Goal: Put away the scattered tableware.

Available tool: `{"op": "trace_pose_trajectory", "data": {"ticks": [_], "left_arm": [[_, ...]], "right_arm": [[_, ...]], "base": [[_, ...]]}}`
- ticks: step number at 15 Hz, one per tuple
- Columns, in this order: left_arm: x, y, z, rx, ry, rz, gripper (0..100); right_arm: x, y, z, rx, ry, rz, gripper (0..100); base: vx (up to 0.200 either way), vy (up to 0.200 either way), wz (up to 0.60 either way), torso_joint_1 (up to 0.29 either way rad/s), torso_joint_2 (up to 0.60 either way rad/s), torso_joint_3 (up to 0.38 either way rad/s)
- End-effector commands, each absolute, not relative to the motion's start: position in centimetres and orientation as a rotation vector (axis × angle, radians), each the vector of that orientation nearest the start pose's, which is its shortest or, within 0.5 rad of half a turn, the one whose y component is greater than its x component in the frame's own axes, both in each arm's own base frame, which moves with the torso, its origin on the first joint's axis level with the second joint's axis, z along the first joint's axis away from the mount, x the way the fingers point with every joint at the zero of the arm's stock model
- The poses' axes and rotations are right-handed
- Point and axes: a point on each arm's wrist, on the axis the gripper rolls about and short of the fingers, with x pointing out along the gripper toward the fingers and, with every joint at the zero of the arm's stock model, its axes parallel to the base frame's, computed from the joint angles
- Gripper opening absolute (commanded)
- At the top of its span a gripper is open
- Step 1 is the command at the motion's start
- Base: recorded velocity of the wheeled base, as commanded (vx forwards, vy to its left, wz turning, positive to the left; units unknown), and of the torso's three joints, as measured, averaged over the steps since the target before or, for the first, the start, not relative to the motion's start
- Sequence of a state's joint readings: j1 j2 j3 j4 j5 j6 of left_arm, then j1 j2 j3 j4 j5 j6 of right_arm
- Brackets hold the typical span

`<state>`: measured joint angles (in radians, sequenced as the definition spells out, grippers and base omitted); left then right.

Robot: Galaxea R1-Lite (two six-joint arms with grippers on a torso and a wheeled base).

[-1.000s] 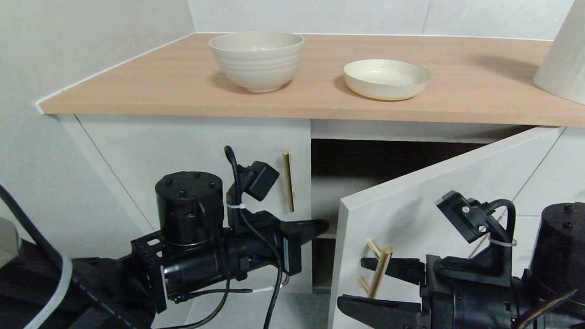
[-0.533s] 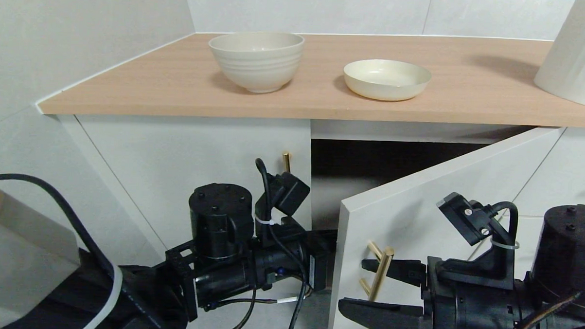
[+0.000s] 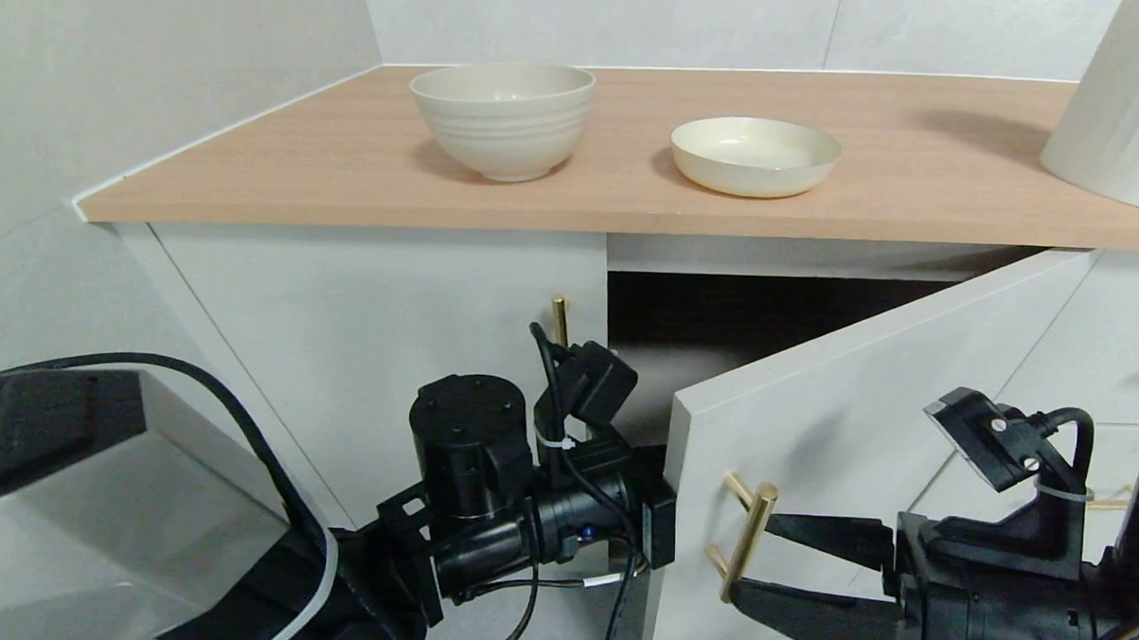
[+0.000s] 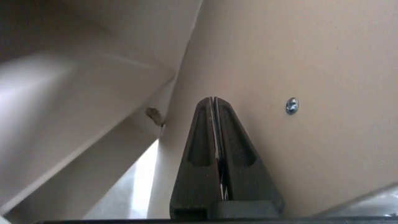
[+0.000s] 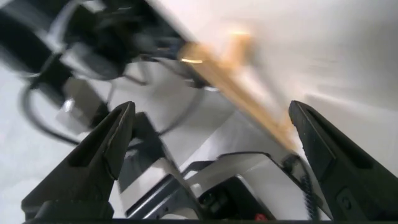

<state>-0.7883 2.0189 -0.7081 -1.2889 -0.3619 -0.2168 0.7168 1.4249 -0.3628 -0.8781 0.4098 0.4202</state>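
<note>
The worktop point(image 3: 300, 173) above both hands carries a bowl point(image 3: 501, 119) and a dish point(image 3: 755, 154). The right hand point(image 3: 751, 556), level, is spread around the handle point(image 3: 750, 530) of the open door point(image 3: 813, 404). The left hand point(image 4: 212, 106), pressed together, points at the door's inner face.

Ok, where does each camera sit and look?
Head view: on the head, facing forward and down at counter, bowl, dish, open door; both arms show.
Left wrist view: on the left wrist, facing a white panel past the shut left gripper.
Right wrist view: on the right wrist, facing the brass handle between the fingers of the open right gripper.
Shared: head and right wrist views both show that handle.
</note>
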Motion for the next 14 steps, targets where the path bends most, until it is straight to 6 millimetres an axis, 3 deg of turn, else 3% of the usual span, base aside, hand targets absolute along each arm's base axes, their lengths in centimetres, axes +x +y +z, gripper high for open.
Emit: {"op": "trace_pose_trajectory", "data": {"ticks": [1,6,11,14], "left_arm": [[23.3,-25.3,12.5,-0.193,0.138,-1.160,0],[22.5,-25.4,12.6,-0.192,0.140,-1.172,0],[22.0,-25.0,13.0,-0.198,0.141,-1.181,0],[21.9,-25.2,13.1,-0.219,0.147,-1.187,0]], "right_arm": [[14.8,13.3,16.1,0.348,0.416,1.033,100],[12.5,11.5,16.2,0.351,0.386,1.045,100],[11.8,10.9,17.0,0.358,0.337,1.056,100],[11.5,10.7,16.8,0.358,0.342,1.054,100]], "base": [[0.000,0.000,0.00,0.000,0.00,0.000],[0.000,0.000,0.00,0.000,0.00,0.000],[0.000,0.000,0.00,0.000,0.00,0.000],[-0.200,0.000,0.00,0.001,0.00,0.004]]}}
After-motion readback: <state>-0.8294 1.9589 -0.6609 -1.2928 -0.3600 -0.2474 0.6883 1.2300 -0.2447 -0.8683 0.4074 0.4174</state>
